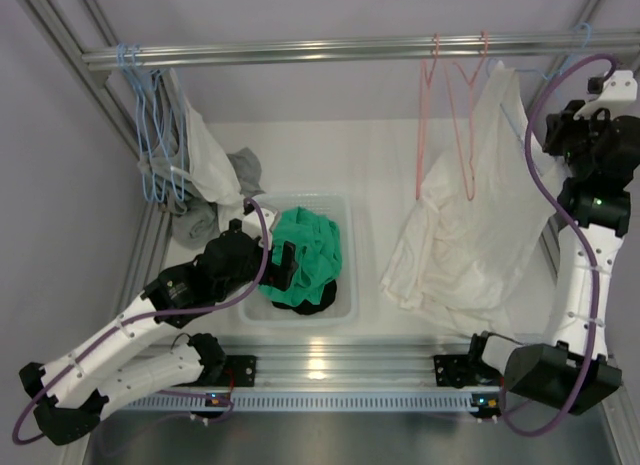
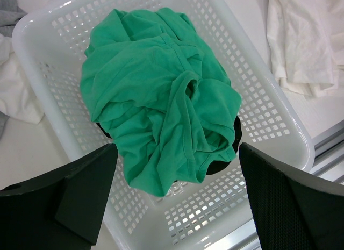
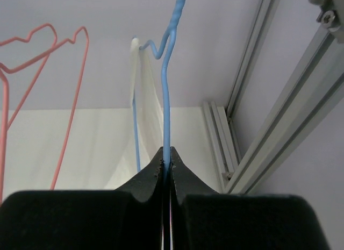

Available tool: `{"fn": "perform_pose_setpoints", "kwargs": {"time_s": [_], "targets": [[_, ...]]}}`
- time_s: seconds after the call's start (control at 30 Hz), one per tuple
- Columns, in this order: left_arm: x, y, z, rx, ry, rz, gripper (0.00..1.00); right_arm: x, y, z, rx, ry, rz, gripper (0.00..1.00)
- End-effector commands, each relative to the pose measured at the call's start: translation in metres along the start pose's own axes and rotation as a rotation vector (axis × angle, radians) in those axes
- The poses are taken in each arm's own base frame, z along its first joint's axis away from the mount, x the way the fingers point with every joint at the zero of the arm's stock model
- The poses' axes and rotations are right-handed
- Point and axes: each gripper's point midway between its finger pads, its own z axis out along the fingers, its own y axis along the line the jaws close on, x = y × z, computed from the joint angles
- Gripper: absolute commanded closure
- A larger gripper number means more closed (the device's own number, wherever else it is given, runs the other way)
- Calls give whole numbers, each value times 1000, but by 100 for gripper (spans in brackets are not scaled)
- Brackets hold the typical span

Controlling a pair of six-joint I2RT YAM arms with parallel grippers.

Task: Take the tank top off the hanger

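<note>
Worktop (image 1: 372, 175): it is carrying a white basket on the left side and the lower folds of the tank top on the right side.
Rail (image 1: 330, 51): it is running across the top, and all hangers are hooking on it.
Tank top (image 1: 460, 235): the white cloth is hanging from the blue hanger at the right end of the rail, and its hem is lying on the worktop.
Basket (image 2: 279, 118): it is holding a crumpled green garment (image 2: 161, 99) with something dark under it.
Pink hangers (image 1: 445, 115): two are hanging bare, just beside the tank top.
Blue hanger (image 3: 166, 99): one strap is sitting on its shoulder, as the right wrist view is showing.
Left claw (image 2: 177, 180): it is standing wide open above the green garment and is gripping nothing.
Right claw (image 3: 167, 166): it is pinching closed on the blue hanger's wire below the hook.
Progress: in my judgement the task is only beginning. The hanger is secured, but the tank top is not yet off it, so pulling the straps off the hanger is what remains.
</note>
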Motion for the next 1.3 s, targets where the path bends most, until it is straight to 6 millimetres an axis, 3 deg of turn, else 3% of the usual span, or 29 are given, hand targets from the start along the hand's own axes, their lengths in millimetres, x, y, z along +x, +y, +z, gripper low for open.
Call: {"fn": "perform_pose_setpoints", "kwargs": {"time_s": [0.0, 0.13, 0.3, 0.43, 0.67, 0.9, 1.27], "targets": [[-11, -3, 3, 12, -49, -7, 1, -69, 12, -35, 2, -248, -58, 100], [-11, -4, 4, 11, -42, -3, 1, -79, 21, -57, -1, -288, -35, 100], [-11, -3, 5, 4, -39, -1, 1, -54, 24, -69, 9, -245, 0, 100], [-10, -3, 7, 0, -31, 3, 1, -49, 15, -79, 76, -254, -33, 100], [-11, 0, 7, -13, -36, 2, 1, -60, -2, -47, 100, -228, -72, 100], [-13, 3, 5, -26, -46, -1, 1, -93, -7, -48, 125, -289, -107, 100], [-12, 4, 6, -36, -42, 3, 1, -70, -6, 11, 11, -188, -81, 100]]}}
